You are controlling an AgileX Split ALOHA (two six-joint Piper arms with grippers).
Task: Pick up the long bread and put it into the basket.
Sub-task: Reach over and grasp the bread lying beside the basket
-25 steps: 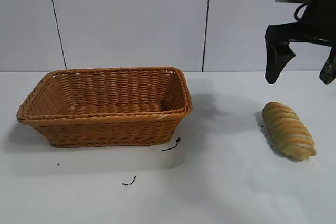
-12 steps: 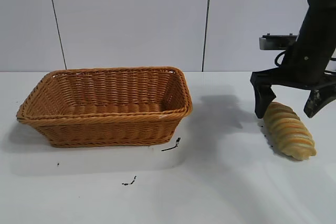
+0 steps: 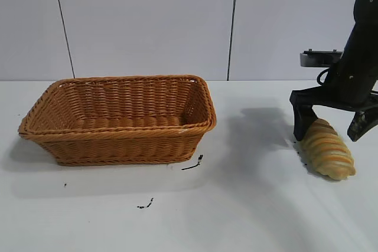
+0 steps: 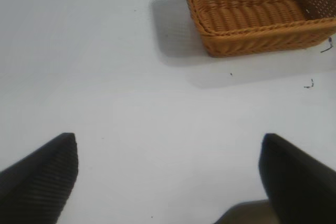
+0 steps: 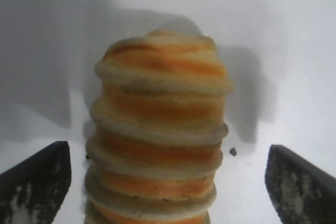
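Now long bread [image 5: 160, 129] between spread right jaws

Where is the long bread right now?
In the exterior view the long bread lies on the table at the far right, well apart from the basket, between the open fingers of the right gripper.

Bright, even light; soft shadows
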